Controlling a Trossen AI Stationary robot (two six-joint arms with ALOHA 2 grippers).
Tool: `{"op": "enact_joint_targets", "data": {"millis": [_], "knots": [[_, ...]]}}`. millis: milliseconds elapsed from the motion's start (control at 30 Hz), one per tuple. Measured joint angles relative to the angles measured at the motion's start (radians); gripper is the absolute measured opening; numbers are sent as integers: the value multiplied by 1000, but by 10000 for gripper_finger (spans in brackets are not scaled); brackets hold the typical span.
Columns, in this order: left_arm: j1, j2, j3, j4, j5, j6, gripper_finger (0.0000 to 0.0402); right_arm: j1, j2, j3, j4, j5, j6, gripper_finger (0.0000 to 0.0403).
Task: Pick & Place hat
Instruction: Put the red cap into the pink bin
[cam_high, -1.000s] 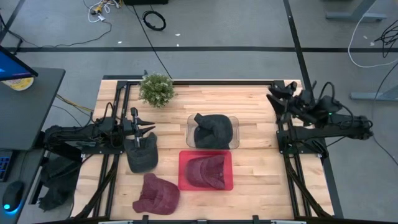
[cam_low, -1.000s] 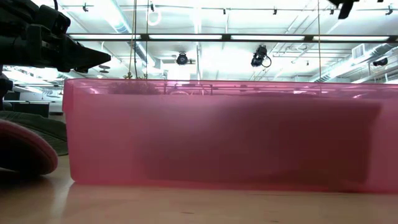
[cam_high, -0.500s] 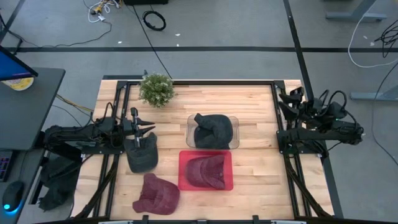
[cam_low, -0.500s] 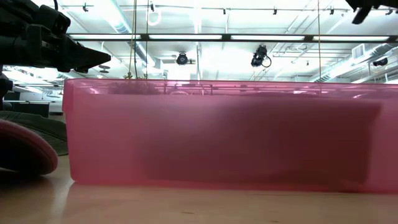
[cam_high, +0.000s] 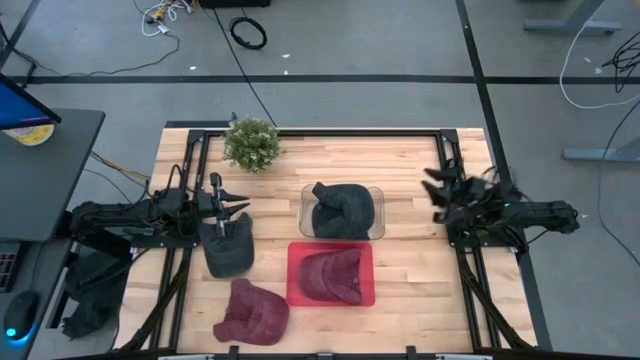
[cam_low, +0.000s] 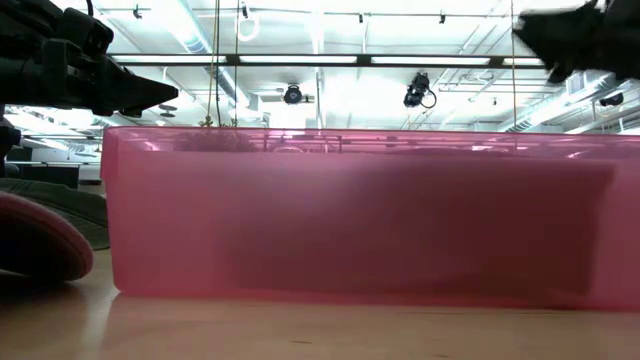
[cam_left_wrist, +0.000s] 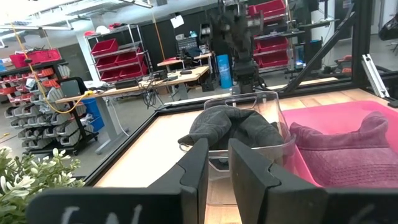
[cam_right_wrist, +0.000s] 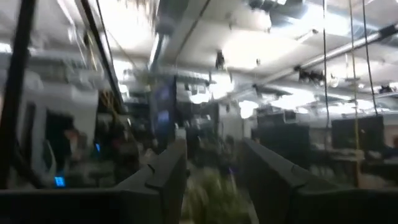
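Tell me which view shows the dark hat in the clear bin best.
High view: the dark hat sits whole inside the clear bin. Left wrist view shows it side-on, partly behind that hand's fingers. Low view: not identifiable. Right wrist: not visible.

bare wood right of the clear bin (cam_high: 343, 212) and red bin (cam_high: 331, 274) is open.

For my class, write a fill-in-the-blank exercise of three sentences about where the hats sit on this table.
1. The hat in the pink bin is ____ in colour.
2. The dark grey hat lies in the ____ bin.
3. The small plant stands at the table's ____ edge, on the left arm's side.

Missing words: maroon; clear; far
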Motion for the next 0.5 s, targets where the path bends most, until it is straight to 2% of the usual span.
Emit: {"op": "enact_joint_targets", "data": {"millis": [133,300,500], "knots": [[0,0,0,1,0,0,67,-2,0,0,-55,113,0,160],[0,0,0,2,0,0,67,-2,1,1,-116,177,-25,160],[0,0,0,2,0,0,67,-3,1,1,-322,287,-37,160]]}}
